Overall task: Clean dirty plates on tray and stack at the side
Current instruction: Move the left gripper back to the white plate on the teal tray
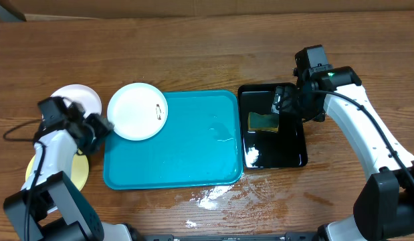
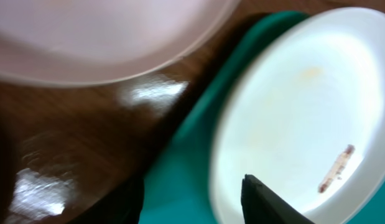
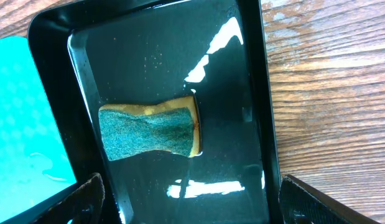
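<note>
While the dirty white plate is sitting on the far left corner of the teal tray, its rim hanging out past the tray's far edge, the left gripper is hovering right at that rim. Its wrist view is showing the two fingers standing apart around the rim and the tray's edge, gripping nothing. A brownish streak is showing on the plate's face, so I am judging it not yet cleaned. What the next move is turning on, to my eye, is the sponge. It is lying flat in the wet black tray just beside the teal tray's right edge, and the right gripper is hanging above it with jaws spread wide and empty. The sponge's long axis is running from finger to finger, and it is sitting a little toward the finger on the teal-tray side, ahead of the line between the fingertips. The right arm is plainly the nearer to it. A pink plate and a yellow plate are resting on the table beyond the tray's left edge.
</note>
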Motion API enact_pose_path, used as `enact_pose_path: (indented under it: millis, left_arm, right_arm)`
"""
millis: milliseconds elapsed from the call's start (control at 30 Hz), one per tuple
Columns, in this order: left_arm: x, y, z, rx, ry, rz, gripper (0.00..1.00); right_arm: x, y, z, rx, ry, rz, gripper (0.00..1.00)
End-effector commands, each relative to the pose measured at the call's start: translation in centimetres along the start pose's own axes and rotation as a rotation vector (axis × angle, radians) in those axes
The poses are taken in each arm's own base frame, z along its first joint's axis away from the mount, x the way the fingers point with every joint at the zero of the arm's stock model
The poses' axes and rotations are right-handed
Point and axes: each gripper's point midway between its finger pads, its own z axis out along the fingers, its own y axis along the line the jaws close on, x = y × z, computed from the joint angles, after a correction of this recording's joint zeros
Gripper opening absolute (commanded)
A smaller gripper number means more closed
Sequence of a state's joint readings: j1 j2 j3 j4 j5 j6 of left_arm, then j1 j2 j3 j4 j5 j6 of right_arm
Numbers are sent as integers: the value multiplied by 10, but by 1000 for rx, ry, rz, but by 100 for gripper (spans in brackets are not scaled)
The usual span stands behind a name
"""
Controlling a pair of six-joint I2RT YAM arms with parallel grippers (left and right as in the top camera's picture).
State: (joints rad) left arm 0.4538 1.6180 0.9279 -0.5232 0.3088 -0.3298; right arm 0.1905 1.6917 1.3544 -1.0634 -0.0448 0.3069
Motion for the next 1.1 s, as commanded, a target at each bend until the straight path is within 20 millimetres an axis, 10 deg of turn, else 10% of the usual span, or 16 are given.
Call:
enact_pose_path:
  millis: [0, 433, 667, 1067]
  left_arm:
    - [-17, -51, -2, 82, -66, 200, 52]
    - [-44, -53, 6, -119, -228, 389, 42]
    - [-31, -36, 42, -149, -135, 397, 46]
    - [24, -81, 43, 148, 75, 399, 35]
  right_arm:
    - [-5, 1, -6, -7, -24, 2, 91]
    - [-5, 1, -6, -8, -25, 2, 91]
    - [-6, 1, -6, -10, -31, 1, 91]
    - [-6, 1, -6, -9, -28, 2, 91]
